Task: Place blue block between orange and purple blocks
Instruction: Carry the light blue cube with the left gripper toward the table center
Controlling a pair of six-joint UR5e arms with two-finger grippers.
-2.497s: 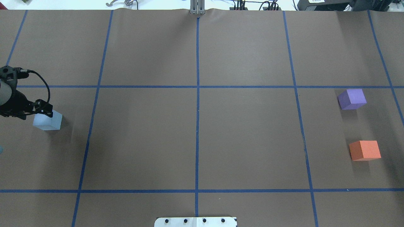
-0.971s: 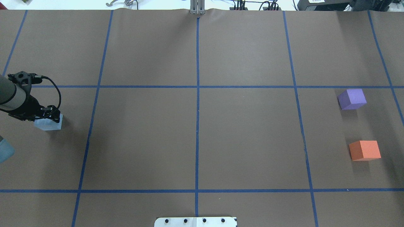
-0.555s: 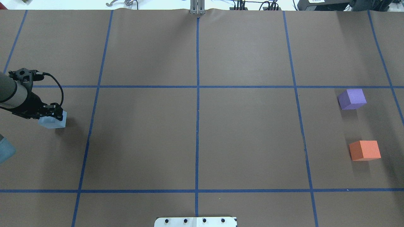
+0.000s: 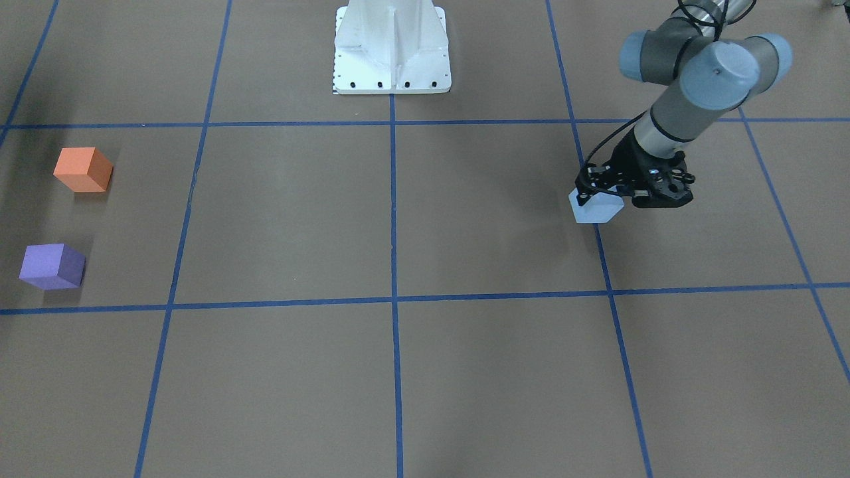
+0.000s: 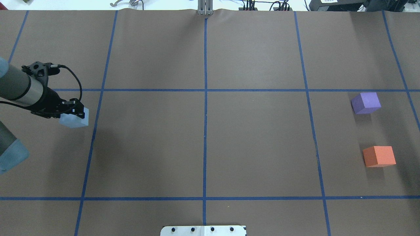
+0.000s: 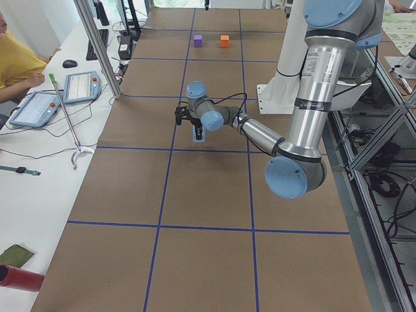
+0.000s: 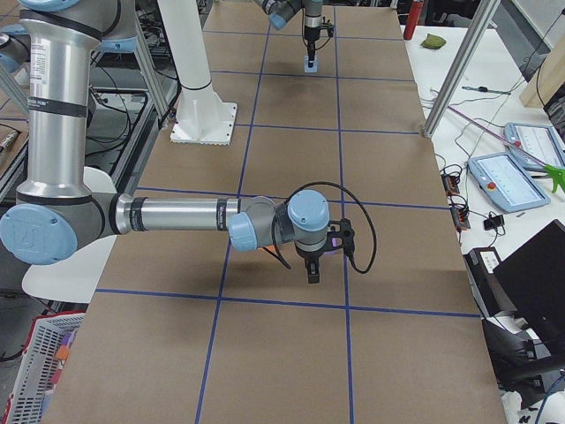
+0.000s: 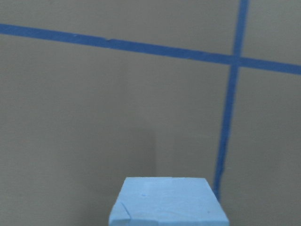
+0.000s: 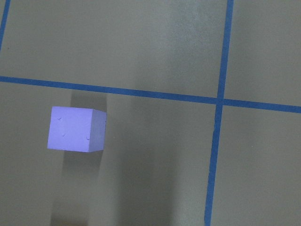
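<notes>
The robot's white base plate (image 5: 203,230) is noted at the near table edge, on brown paper (image 5: 256,141) ruled with blue tape lines (image 5: 204,131). Further out on the robot's right, the orange block (image 5: 379,156) is seen resting flat. The purple block (image 5: 366,103) is set beyond it in the same grid cell, and the two are apart, not touching. On the robot's left side, the blue block (image 5: 74,120) is held between the fingers of the left gripper (image 4: 599,193), which is clamped on its upper part. The block appears lifted off the paper, just beside a lengthwise tape line, and is well apart from the other two cubes. In the left wrist view mostly the cube's side face is shown, with the paper below. The right gripper (image 7: 313,276) is seen only from the side, pointing down over the paper. Whether its fingers are parted or closed cannot be told. The purple block is framed in its wrist camera.
</notes>
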